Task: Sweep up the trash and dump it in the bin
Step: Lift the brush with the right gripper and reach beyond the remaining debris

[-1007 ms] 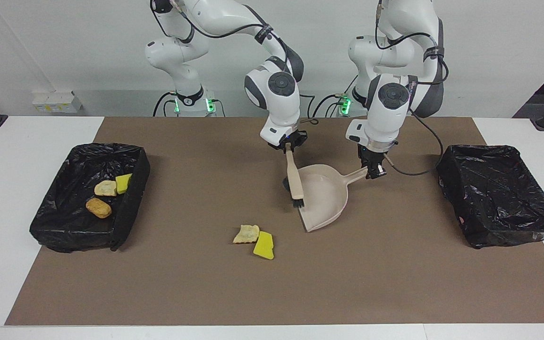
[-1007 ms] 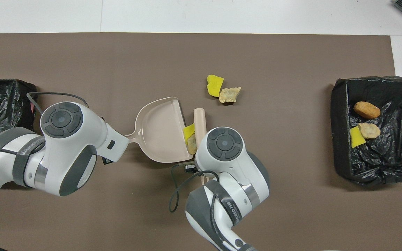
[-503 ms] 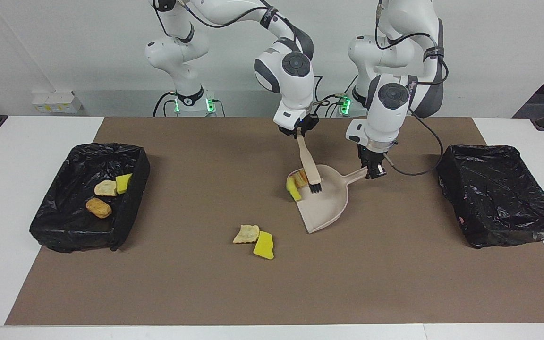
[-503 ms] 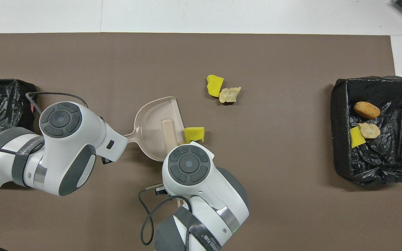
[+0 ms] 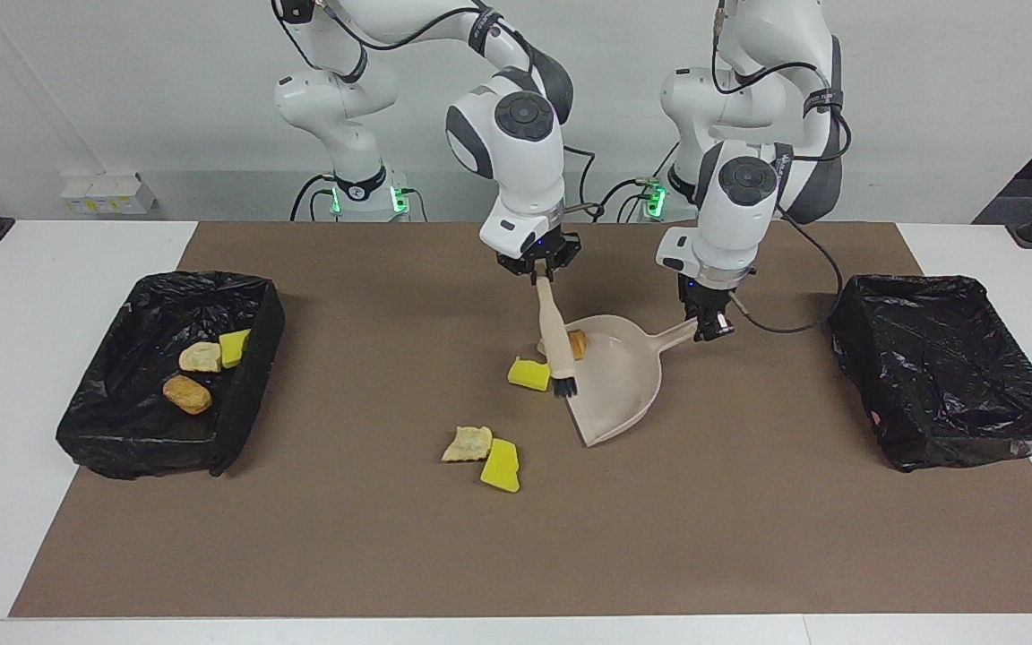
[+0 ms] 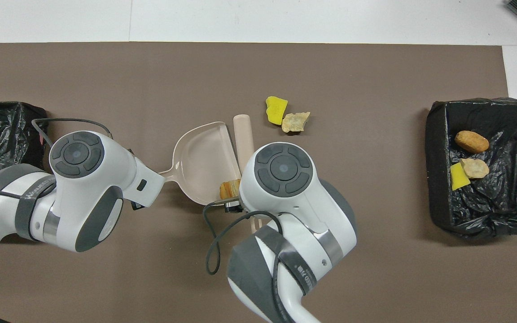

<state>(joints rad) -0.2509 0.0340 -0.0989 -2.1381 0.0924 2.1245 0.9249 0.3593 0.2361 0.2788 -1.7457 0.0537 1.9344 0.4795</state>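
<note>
My right gripper (image 5: 541, 274) is shut on the handle of a beige brush (image 5: 554, 340) whose black bristles stand at the mouth of the beige dustpan (image 5: 625, 387). My left gripper (image 5: 710, 328) is shut on the dustpan's handle. One tan lump of trash (image 5: 577, 344) lies inside the pan. A yellow sponge chunk (image 5: 529, 374) lies on the mat just outside the pan's mouth, beside the bristles. Farther from the robots, a tan scrap (image 5: 468, 443) and a yellow chunk (image 5: 501, 466) lie touching. In the overhead view the brush (image 6: 244, 134), pan (image 6: 200, 154) and lump (image 6: 229, 188) show; both grippers are hidden under the wrists.
A black-lined bin (image 5: 252, 381) at the right arm's end of the table holds three scraps (image 5: 201, 356). A second black-lined bin (image 5: 946, 376) stands at the left arm's end. A brown mat (image 5: 749, 537) covers the table.
The brush swung out of the pan back to its mouth. The tan lump went inside the pan, while the yellow chunk slid out onto the mat. The left arm and pan stayed put.
</note>
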